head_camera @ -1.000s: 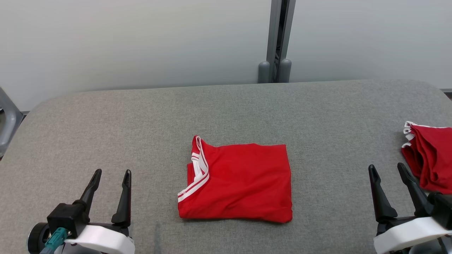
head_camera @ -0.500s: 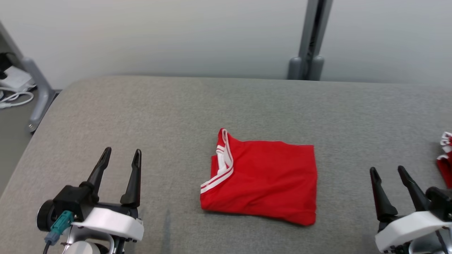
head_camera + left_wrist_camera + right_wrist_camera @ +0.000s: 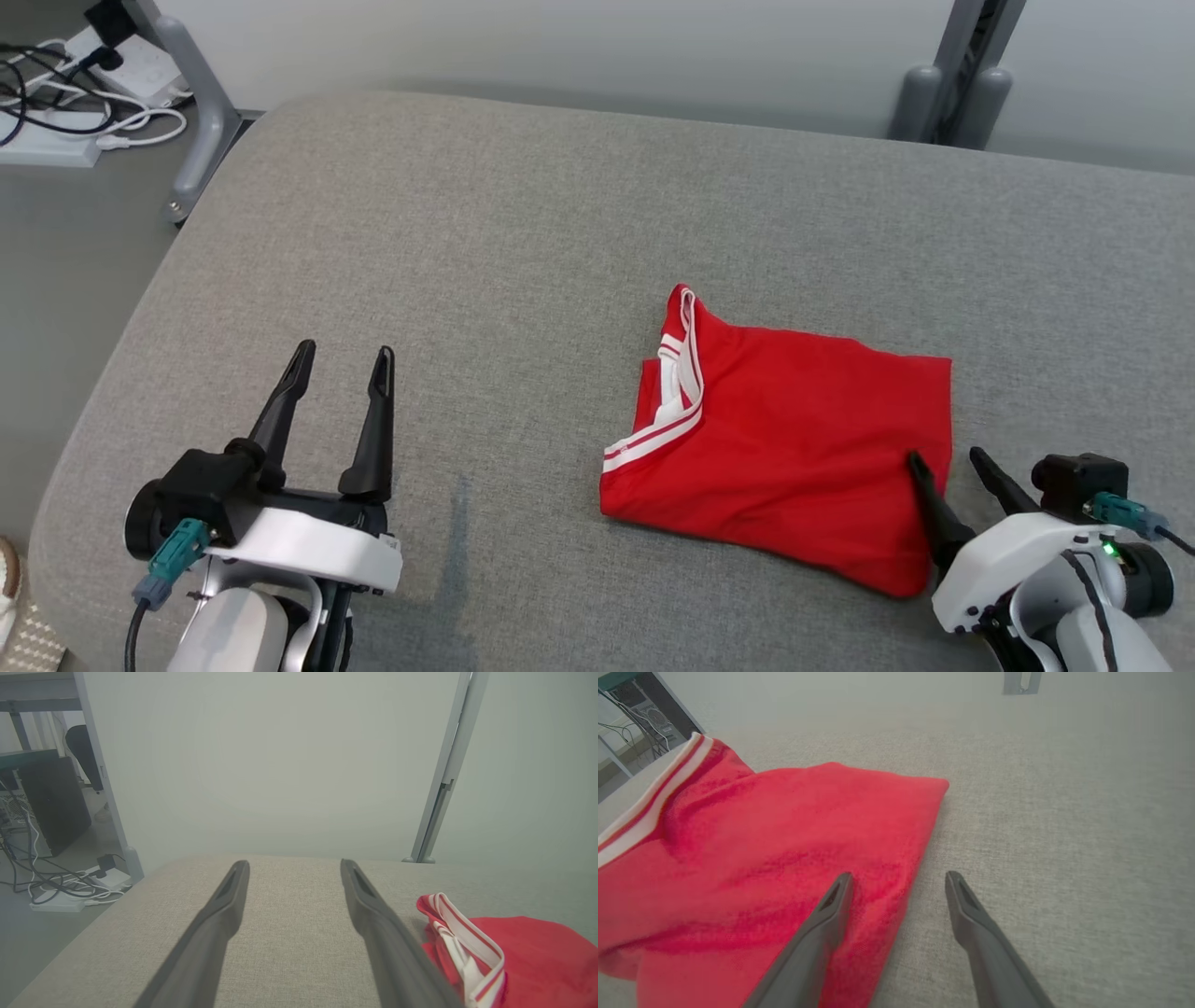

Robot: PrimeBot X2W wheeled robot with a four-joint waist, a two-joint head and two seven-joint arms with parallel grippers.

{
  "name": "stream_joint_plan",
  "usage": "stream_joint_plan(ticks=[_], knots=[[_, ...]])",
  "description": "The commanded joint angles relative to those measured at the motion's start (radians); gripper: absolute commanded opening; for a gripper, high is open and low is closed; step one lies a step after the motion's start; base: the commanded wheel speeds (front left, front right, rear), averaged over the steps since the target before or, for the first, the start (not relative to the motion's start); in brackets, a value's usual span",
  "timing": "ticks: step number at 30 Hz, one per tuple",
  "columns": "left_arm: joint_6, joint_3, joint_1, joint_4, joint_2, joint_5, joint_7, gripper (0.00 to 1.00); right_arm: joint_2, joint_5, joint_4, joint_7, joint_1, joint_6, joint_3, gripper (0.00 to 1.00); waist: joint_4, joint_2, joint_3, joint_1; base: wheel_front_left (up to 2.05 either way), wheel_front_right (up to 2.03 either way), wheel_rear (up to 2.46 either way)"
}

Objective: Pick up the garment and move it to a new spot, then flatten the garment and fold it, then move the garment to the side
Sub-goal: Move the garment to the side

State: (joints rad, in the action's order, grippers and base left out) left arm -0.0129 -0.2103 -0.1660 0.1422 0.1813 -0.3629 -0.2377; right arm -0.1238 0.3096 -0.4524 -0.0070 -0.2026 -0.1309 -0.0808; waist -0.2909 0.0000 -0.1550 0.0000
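A folded red garment (image 3: 794, 439) with white-striped trim lies flat on the grey padded table (image 3: 523, 233), right of centre. My right gripper (image 3: 943, 457) is open at the garment's near right edge, one finger over the red cloth and the other over bare table; the right wrist view shows the garment (image 3: 761, 849) under the left finger, the gripper (image 3: 899, 877) straddling its edge. My left gripper (image 3: 341, 353) stands open over bare table to the left, nothing between its fingers. In the left wrist view that gripper (image 3: 292, 864) points across the table, with the garment's collar (image 3: 467, 942) beside it.
A grey post (image 3: 952, 79) stands behind the table's far edge. Cables and a power strip (image 3: 65, 103) lie on the floor beyond the table's left corner, beside a grey frame leg (image 3: 201, 121). The table's left edge drops off close to my left arm.
The head camera has turned left and tilted down, so the garment sits further right and the second red pile left the frame. My right gripper has come to the garment's right edge.
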Motion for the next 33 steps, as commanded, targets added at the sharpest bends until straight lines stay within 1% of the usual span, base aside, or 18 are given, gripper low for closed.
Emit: stream_joint_plan(ticks=[1, 5, 6, 8, 9, 14, 17, 18, 19, 23, 27, 30, 31, 33], knots=[[0.004, 0.000, -0.023, 0.006, 0.000, -0.004, -0.006, 1.00, -0.006, 0.014, -0.020, 0.005, -0.019, 0.001, -0.008, 1.00, -0.019, 0.0000, -0.022, 0.0000, 0.00, 0.00, 0.00], [0.012, -0.001, -0.039, 0.024, -0.009, -0.003, -0.016, 1.00, -0.011, 0.051, -0.083, 0.043, -0.043, 0.001, -0.060, 1.00, -0.025, 0.0000, -0.037, 0.0000, 0.00, 0.00, 0.00], [0.013, 0.001, -0.041, 0.028, -0.011, -0.004, -0.018, 1.00, -0.012, 0.061, -0.092, 0.050, -0.044, 0.001, -0.076, 0.76, -0.024, 0.0000, -0.039, 0.0000, 0.00, 0.00, 0.00], [0.016, 0.006, -0.046, 0.034, -0.012, -0.005, -0.020, 1.00, -0.022, 0.078, -0.098, 0.054, -0.054, 0.000, -0.098, 0.07, -0.020, 0.0000, -0.044, 0.0000, 0.00, 0.00, 0.00], [0.017, 0.008, -0.049, 0.037, -0.013, -0.006, -0.020, 1.00, -0.028, 0.084, -0.097, 0.056, -0.060, 0.000, -0.111, 0.00, -0.016, 0.0000, -0.046, 0.0000, 0.00, 0.00, 0.00], [0.024, 0.017, -0.053, 0.044, -0.010, -0.004, -0.025, 1.00, -0.075, 0.083, -0.048, 0.019, -0.093, 0.001, -0.164, 0.00, 0.019, 0.0000, -0.049, 0.0000, 0.00, 0.00, 0.00], [0.022, 0.027, -0.047, 0.035, -0.001, 0.000, -0.026, 1.00, -0.102, 0.074, -0.001, 0.009, -0.106, 0.001, -0.200, 0.00, 0.063, 0.0000, -0.053, 0.0000, 0.00, 0.00, 0.00], [0.022, 0.027, -0.047, 0.035, -0.001, 0.000, -0.026, 1.00, -0.102, 0.074, -0.001, 0.009, -0.106, 0.001, -0.200, 0.00, 0.063, 0.0000, -0.053, 0.0000, 0.00, 0.00, 0.00], [0.022, 0.028, -0.044, 0.032, 0.001, 0.001, -0.026, 1.00, -0.116, 0.070, 0.015, 0.008, -0.110, 0.001, -0.209, 0.00, 0.081, 0.0000, -0.056, 0.0000, 0.00, 0.00, 0.00], [0.022, 0.032, -0.039, 0.007, 0.012, 0.010, -0.026, 1.00, -0.166, 0.038, 0.094, 0.004, -0.126, 0.001, -0.258, 0.00, 0.162, 0.0000, -0.071, 0.0000, 0.00, 0.00, 0.00], [0.021, 0.037, -0.047, -0.024, 0.025, 0.016, -0.026, 1.00, -0.222, 0.012, 0.169, 0.014, -0.134, 0.001, -0.286, 0.00, 0.261, 0.0000, -0.095, 0.0000, 0.00, 0.00, 0.00], [0.024, 0.031, -0.060, -0.045, 0.039, 0.022, -0.016, 1.00, -0.252, 0.003, 0.211, 0.017, -0.137, 0.001, -0.293, 0.00, 0.337, 0.0000, -0.117, 0.0000, 0.00, 0.00, 0.00], [0.026, 0.028, -0.069, -0.060, 0.049, 0.028, -0.006, 1.00, -0.271, -0.003, 0.230, 0.021, -0.138, 0.001, -0.292, 0.00, 0.384, 0.0000, -0.131, 0.0000, 0.00, 0.00, 0.00], [0.028, 0.028, -0.081, -0.075, 0.059, 0.030, 0.006, 1.00, -0.281, -0.003, 0.238, 0.023, -0.139, 0.001, -0.286, 0.00, 0.425, 0.0000, -0.147, 0.0000, 0.00, 0.00, 0.00]])
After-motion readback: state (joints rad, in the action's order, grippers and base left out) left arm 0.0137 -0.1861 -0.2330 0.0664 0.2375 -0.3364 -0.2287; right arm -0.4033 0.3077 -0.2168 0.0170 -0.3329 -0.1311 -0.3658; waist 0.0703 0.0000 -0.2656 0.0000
